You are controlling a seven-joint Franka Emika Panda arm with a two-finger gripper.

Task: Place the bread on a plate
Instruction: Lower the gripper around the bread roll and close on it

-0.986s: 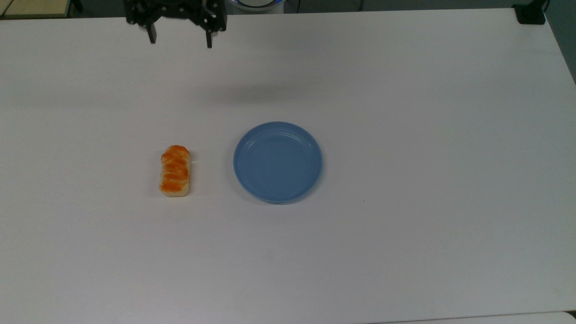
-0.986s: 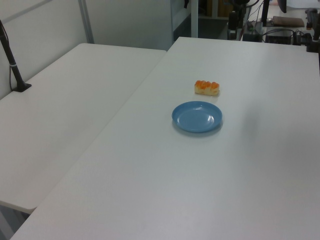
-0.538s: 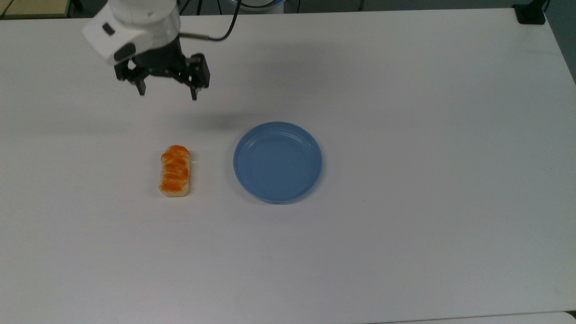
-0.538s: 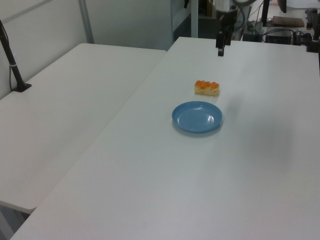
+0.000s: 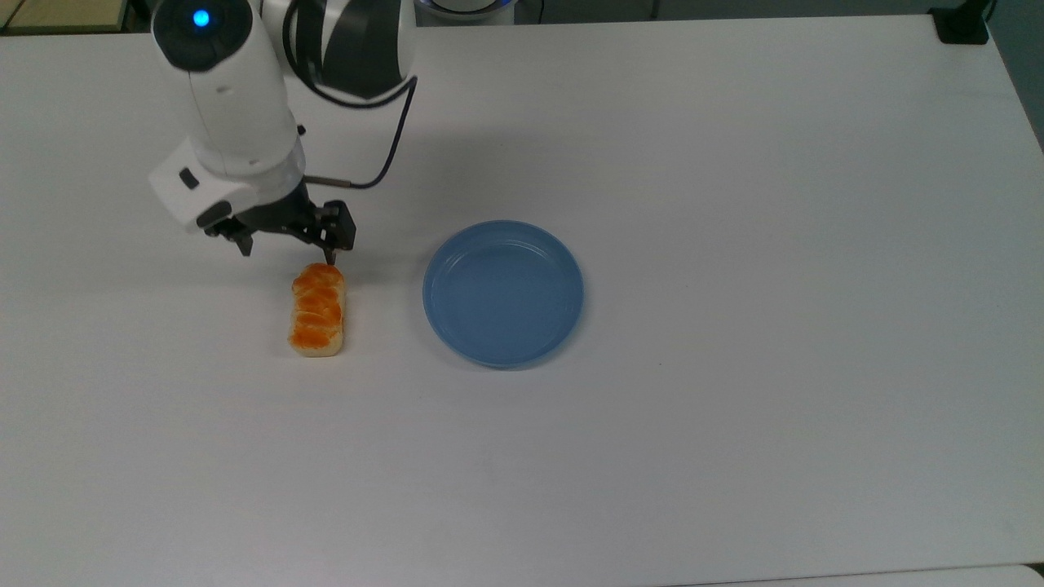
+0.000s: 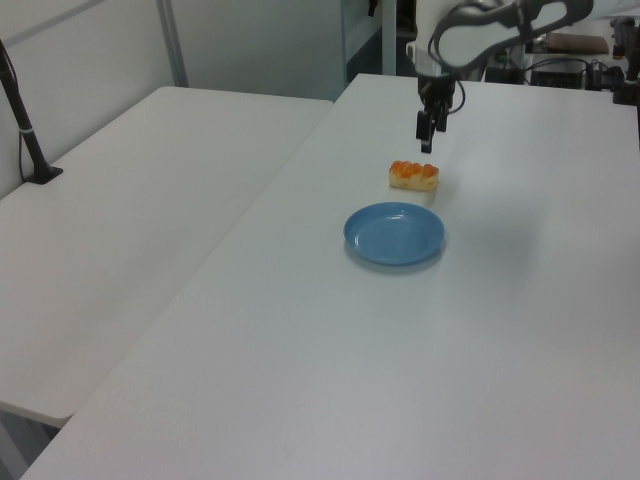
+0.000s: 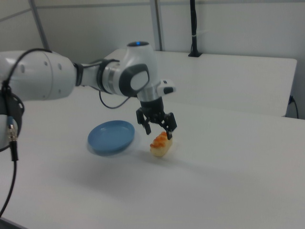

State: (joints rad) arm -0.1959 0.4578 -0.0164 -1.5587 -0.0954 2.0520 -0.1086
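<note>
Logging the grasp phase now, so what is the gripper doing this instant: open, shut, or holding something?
Gripper: open and empty, hovering at the bread's far end in the top view, not gripping it.

Claw (image 5: 287, 251) moved down from table's far edge — now wide apart, just above bread (image 5: 317, 309) end.

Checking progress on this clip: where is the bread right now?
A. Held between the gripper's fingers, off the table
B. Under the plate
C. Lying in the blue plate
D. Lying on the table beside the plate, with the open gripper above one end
D: the bread lies on the table apart from the empty plate, and the open gripper hangs over its far end.
</note>
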